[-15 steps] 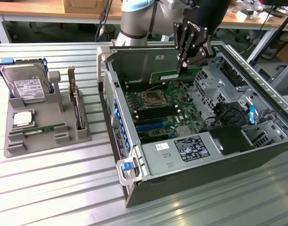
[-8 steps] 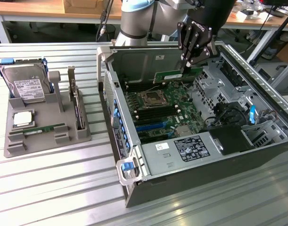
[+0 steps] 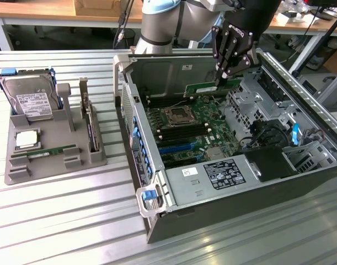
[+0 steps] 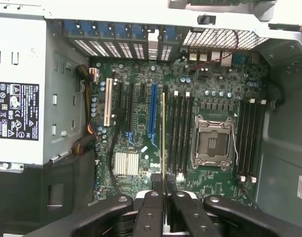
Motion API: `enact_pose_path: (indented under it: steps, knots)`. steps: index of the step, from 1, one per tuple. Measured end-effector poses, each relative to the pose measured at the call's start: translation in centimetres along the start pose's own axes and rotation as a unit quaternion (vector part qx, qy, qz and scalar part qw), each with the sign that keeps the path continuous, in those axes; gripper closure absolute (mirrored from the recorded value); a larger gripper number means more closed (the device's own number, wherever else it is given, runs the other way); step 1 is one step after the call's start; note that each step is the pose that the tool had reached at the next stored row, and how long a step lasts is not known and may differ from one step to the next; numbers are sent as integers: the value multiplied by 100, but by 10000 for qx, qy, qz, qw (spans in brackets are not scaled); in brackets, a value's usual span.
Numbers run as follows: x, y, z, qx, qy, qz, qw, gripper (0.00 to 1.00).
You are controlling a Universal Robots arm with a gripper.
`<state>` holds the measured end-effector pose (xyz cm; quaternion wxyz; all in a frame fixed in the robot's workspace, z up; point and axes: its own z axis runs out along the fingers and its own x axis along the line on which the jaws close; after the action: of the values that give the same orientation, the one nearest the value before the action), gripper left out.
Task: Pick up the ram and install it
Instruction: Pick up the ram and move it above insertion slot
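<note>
My gripper (image 3: 224,76) is shut on the ram (image 3: 204,89), a long thin green stick. It holds the ram near its middle, level, above the back of the open computer case (image 3: 157,210). In the wrist view the ram (image 4: 163,133) shows edge-on as a thin line between the black fingers (image 4: 150,210). It hangs over the motherboard (image 4: 141,123), beside the black memory slots (image 4: 181,133) and apart from them. A second green stick (image 3: 51,151) lies flat in the grey tray (image 3: 58,165).
The tray at the exterior view's left also carries a silver hard drive (image 3: 30,99), a processor (image 3: 26,139) and an upright expansion card (image 3: 90,124). Inside the case are the empty processor socket (image 4: 213,142), a small heatsink (image 4: 126,163) and drive cages (image 3: 267,110).
</note>
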<state>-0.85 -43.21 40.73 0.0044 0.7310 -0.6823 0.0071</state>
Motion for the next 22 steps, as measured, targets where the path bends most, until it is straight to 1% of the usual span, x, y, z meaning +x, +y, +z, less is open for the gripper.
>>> enact_pose_path:
  steps: [3,5,14,22]
  knots:
    - [4,-67,0,0,1,0,10000,88]
    - [5,-91,1,0,1,0,10000,88]
    - [10,-272,1,0,7,0,10000,88]
    - [17,-365,1,-1,8,0,10000,88]
